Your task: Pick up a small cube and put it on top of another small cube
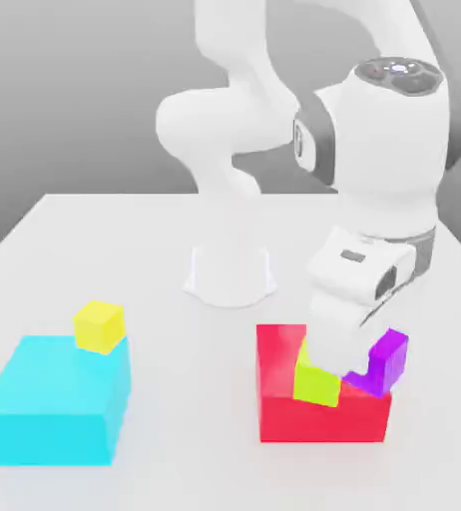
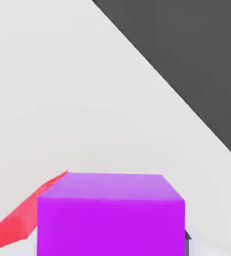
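While the exterior view took in much of the white surface (image 1: 125, 250), the hand view gave a close look at one item. Items noted from the exterior view: a white arm rising from a round base (image 1: 230, 274); its end effector (image 1: 342, 361) lowered over a big red block (image 1: 319, 399); a lime-green cube (image 1: 316, 379) on that red block, partly covered by the end effector; a small purple cube (image 1: 386, 361) just beside the end effector on the exterior view's right, at the red block's near right corner; a big cyan block (image 1: 60, 404) well apart toward the exterior view's left, with a yellow cube (image 1: 99, 326) at its far upper edge.

Whether the fingers were apart or closed, and whether they had hold of anything, could not be told from either view.

Hand view: the small purple cube (image 2: 111, 215) seen close up, its top face lighter violet, its front face deeper magenta, edges sharp, faces plain. A sliver of the red block (image 2: 22, 220) lay beside it, with a speck of cyan at the picture's edge. Pale surface (image 2: 62, 100) behind, then dark ground.

No brand, label or writing could be read on any item.
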